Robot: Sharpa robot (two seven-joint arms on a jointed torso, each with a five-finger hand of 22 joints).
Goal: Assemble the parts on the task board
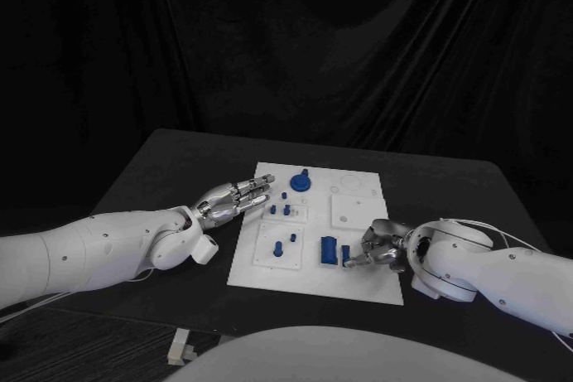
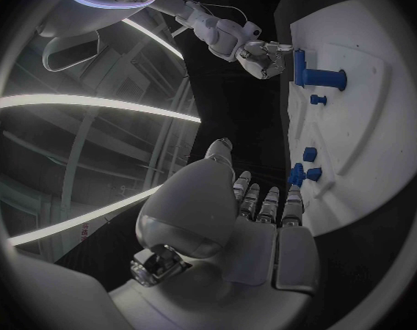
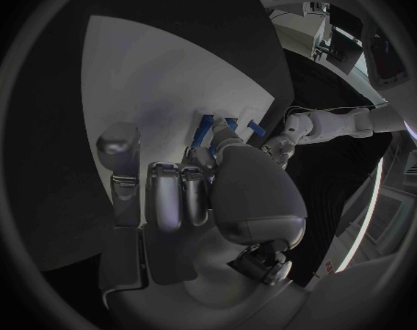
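The task board (image 1: 358,233) lies at the centre of the black table (image 1: 167,166). The left hand (image 1: 235,198) hovers at the board's 9 o'clock edge, fingers extended side by side and holding nothing. The right hand (image 1: 380,245) rests at the board's 4 o'clock area, fingers curled against a small blue peg (image 1: 346,253); whether it grips the peg cannot be determined. A blue cylinder (image 1: 326,250) stands just beside the peg. A round blue part (image 1: 301,181) sits near 12 o'clock.

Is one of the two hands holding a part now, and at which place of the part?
The right hand pinches a small blue part, at which end cannot be told. The left hand holds nothing, at the task board's edge.
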